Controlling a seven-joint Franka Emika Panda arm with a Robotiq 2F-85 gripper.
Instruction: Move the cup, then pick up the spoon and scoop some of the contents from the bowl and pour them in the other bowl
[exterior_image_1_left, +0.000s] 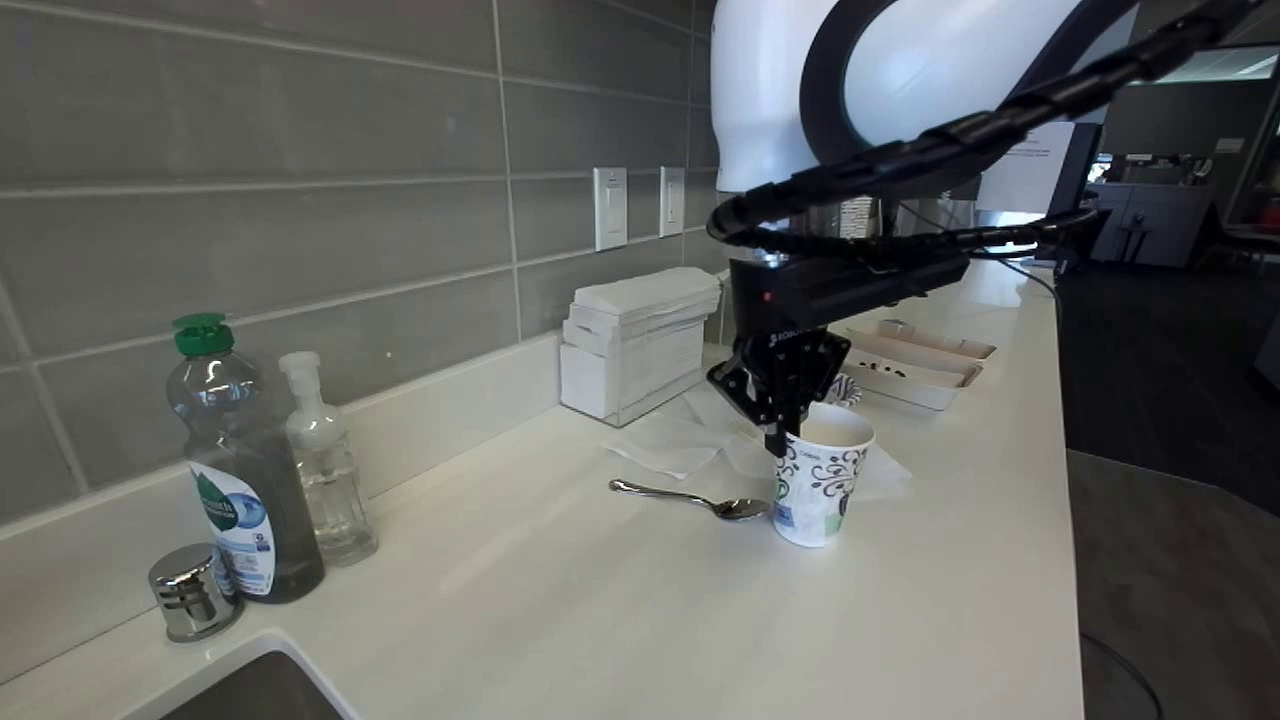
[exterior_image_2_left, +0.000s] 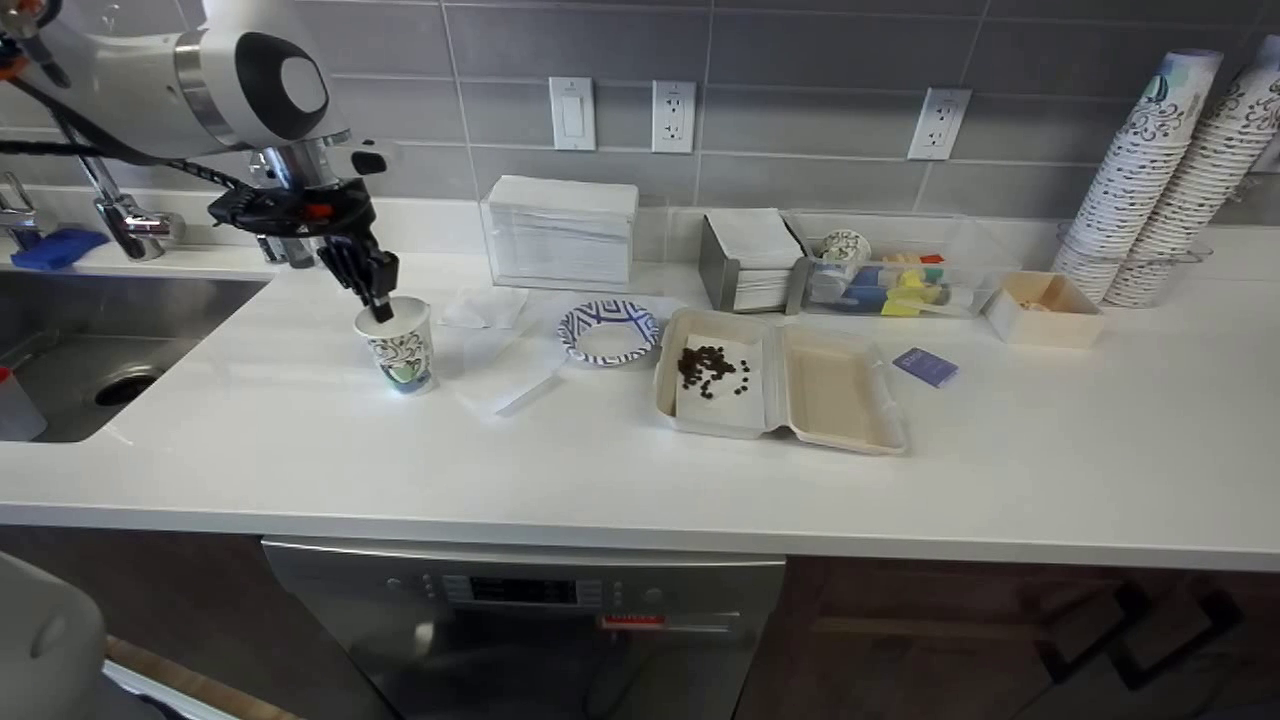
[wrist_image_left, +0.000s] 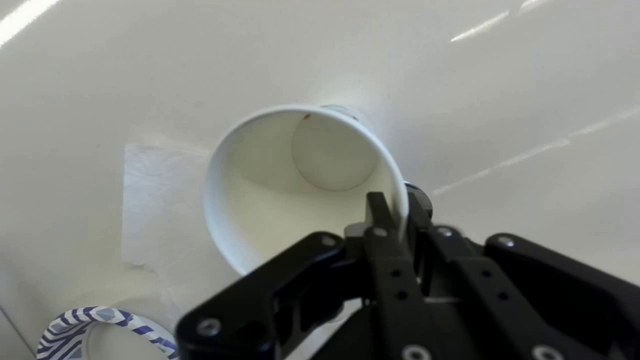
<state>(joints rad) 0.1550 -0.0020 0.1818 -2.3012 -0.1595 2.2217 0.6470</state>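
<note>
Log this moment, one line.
pincer: closed on rim of cup | cup: on counter | spoon: beside cup, unheld | scooping: not begun

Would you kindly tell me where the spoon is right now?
In an exterior view, the spoon lies on the counter, just left of the paper cup.

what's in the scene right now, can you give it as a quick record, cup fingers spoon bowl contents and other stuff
cup: patterned paper, seemingly resting on the counter, roughly upright
fingers: closed on the cup's wall, one inside, one outside
spoon: lying on the counter beside the cup; contact unclear
bowl: blue-and-white rim, between the cup and an open carton in an exterior view
contents: dark pieces in one half of the carton
other: green-capped bottle and pump bottle near the sink
</note>
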